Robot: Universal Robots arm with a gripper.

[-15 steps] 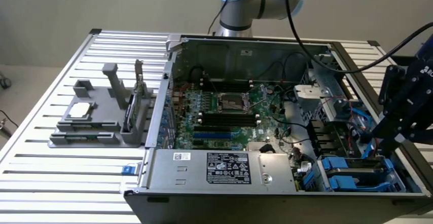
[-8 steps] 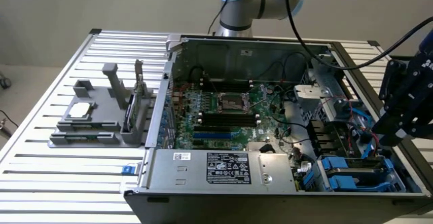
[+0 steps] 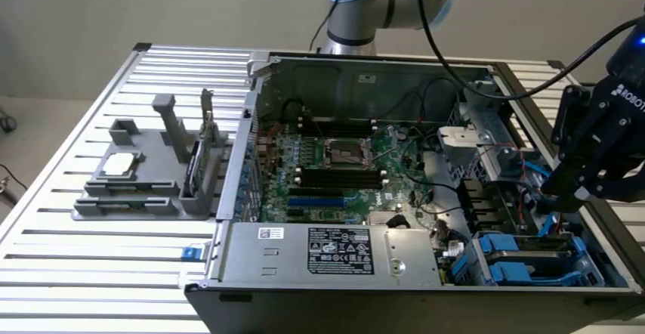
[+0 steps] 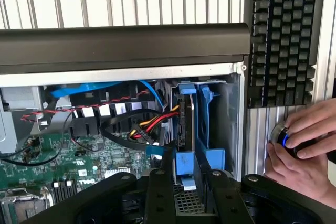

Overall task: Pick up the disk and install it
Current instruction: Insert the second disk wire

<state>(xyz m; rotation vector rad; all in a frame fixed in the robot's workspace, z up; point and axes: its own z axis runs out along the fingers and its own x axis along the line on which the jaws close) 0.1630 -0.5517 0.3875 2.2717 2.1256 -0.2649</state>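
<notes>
the gripper point(image 4: 187, 182) is part open above the blue-framed disk point(image 4: 190, 129), which stands on edge, upright, in the drive bay point(image 3: 534, 255) at the open computer case's point(image 3: 353, 69) corner; a person's hand point(image 4: 299, 150) works a controller beside it.

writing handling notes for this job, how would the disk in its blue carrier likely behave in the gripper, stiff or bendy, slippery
The disk is probably stiff: it stands straight on edge in the drive bay. The blue carrier looks like thin moulded plastic, so it may flex slightly under a squeeze. Smooth plastic and metal faces suggest it could slip between the gripper fingers unless held squarely.
</notes>
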